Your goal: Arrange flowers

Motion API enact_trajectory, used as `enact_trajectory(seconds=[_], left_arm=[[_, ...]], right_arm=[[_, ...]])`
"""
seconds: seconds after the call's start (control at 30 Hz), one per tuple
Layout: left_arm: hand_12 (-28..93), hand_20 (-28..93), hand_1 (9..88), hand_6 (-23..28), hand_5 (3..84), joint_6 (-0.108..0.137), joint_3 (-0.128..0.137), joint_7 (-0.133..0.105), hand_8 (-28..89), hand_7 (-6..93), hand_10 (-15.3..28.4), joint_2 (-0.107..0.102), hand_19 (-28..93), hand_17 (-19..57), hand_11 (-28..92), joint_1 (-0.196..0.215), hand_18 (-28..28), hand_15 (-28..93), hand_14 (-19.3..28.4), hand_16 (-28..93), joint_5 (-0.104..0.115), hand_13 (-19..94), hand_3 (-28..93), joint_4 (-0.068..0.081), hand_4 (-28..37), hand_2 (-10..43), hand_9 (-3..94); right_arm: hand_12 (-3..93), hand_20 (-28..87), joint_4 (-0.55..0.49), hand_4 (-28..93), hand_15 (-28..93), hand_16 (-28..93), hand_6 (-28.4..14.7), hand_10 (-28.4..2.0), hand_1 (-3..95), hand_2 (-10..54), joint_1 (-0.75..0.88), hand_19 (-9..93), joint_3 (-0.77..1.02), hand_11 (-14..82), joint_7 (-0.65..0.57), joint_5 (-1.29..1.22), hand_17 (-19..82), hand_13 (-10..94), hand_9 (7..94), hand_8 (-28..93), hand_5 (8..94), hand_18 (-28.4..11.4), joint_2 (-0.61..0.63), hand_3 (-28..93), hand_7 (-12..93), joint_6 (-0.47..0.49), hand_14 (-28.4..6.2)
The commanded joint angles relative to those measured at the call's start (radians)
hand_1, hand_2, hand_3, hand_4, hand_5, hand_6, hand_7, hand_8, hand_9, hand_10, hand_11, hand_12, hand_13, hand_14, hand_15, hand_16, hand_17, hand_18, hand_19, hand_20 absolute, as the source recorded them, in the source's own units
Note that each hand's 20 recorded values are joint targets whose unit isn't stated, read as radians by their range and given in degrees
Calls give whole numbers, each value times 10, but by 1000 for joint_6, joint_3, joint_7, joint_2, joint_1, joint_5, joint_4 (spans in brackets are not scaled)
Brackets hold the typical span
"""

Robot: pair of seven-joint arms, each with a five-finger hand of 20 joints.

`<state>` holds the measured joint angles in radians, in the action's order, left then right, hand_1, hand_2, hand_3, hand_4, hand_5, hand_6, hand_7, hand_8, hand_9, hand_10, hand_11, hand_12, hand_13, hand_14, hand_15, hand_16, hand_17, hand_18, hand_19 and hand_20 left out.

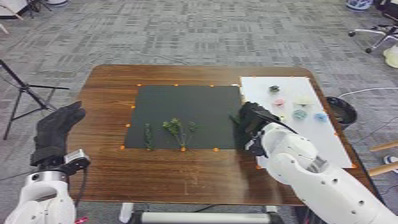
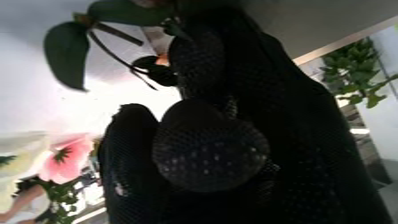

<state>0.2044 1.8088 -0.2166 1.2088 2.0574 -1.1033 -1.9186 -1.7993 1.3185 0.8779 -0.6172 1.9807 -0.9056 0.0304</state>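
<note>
While left hand points close fabric fingers to 2 o'clock, right hand curls its fingers round oval-leaved stem at 3 o'clock edge of black square sheet.

Beside the right hand, the edge cuts off a sprig; farther from it, a pale flower, blurred, is also cut.

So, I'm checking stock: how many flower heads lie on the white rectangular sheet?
5: the dark bloom farthest off, then the pink bloom left of the pale yellow bloom, then the teal bloom left of the blue bloom. The right arm may hide more.
</note>
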Motion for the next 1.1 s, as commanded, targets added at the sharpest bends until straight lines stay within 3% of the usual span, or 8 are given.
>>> enact_trajectory(seconds=[0.03,0.5,0.67,0.77,0.8,0.87,0.9,1.1], left_arm=[[135,168,247,34,523,1,5,5,-68,137,149,5,94,66,222,10,114,194,170,6,-2,375,680,-12,-283,55,491],[134,168,248,33,524,-4,0,6,-68,139,150,2,94,67,221,5,114,197,170,5,-3,376,681,-8,-283,56,491],[135,168,247,34,524,-3,0,12,-68,138,150,1,95,67,222,2,114,195,171,5,-4,375,682,-9,-283,55,491],[134,168,247,34,524,-2,2,14,-68,137,150,1,95,67,222,4,114,194,169,5,-5,375,684,-10,-283,55,491],[134,168,247,35,524,-4,4,17,-68,138,150,2,95,67,222,8,114,195,169,5,-5,375,683,-12,-283,55,491],[134,168,247,35,524,-3,5,19,-67,137,150,1,95,67,221,11,114,195,169,5,-4,375,683,-12,-283,55,491],[135,168,247,35,524,-3,7,21,-67,137,150,1,95,67,222,11,114,195,169,5,-5,375,683,-13,-283,55,491],[134,168,247,35,523,-12,4,21,-67,137,150,0,95,67,222,8,114,195,168,5,-6,376,683,-13,-283,55,492]], right_arm=[[418,471,5,9,583,274,-72,-124,706,-95,4,888,13,320,11,-77,742,937,885,253,631,-42,11,455,436,-80,-6],[420,485,-79,16,590,272,-77,-126,695,-95,-40,884,57,326,65,-112,747,937,885,235,629,-42,47,477,461,-156,-3],[439,495,-77,31,574,286,-72,-121,637,-95,-19,882,80,317,52,-43,740,937,879,244,614,-44,49,516,481,-38,-8],[395,498,-90,53,541,322,-67,-131,563,-95,25,889,122,301,47,-15,721,937,845,250,619,-53,56,483,408,58,-20],[341,499,-94,37,531,334,-68,-141,521,-95,37,893,127,303,50,-3,715,937,831,245,627,-57,62,506,354,71,-22],[270,496,-104,-10,509,358,-74,-165,410,-95,63,907,141,261,48,22,700,937,797,5,639,-69,67,582,269,105,-28],[260,494,-107,-13,506,362,-74,-170,389,-95,72,910,145,242,47,35,698,937,787,-25,637,-72,67,584,239,131,-29],[235,490,-115,-6,504,369,-71,-184,354,-95,109,919,145,189,46,60,692,937,754,-20,606,-77,71,559,178,168,-33]])
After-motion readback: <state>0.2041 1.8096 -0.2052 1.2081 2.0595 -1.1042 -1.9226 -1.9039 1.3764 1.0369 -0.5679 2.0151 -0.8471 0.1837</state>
